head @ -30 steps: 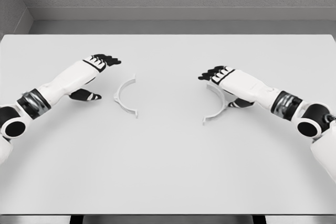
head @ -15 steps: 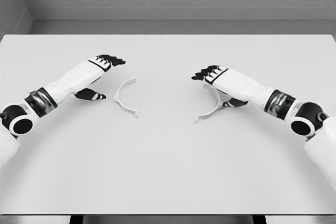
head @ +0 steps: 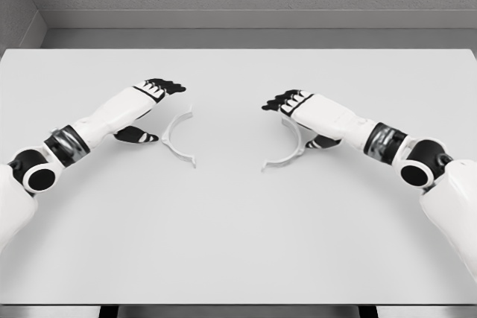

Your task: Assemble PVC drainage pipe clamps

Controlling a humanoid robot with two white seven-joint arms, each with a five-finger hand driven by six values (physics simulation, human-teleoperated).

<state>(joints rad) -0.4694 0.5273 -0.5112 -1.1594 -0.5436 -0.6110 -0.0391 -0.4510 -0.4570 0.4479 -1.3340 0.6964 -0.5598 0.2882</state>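
Two unmarked white half-clamps lie flat on the surface (head: 238,243), left clamp half (head: 177,138) opening right by the empty, spread left hand (head: 149,106), right clamp half (head: 287,148) opening left, pinched in the right hand (head: 302,113).

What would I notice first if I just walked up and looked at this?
Two white robot arms reach in from both sides over a big white table. The left hand hangs beside one curved white clamp half left of the middle. The right hand is over the other clamp half, just right of the middle, and the two curved pieces face each other with a gap between them.
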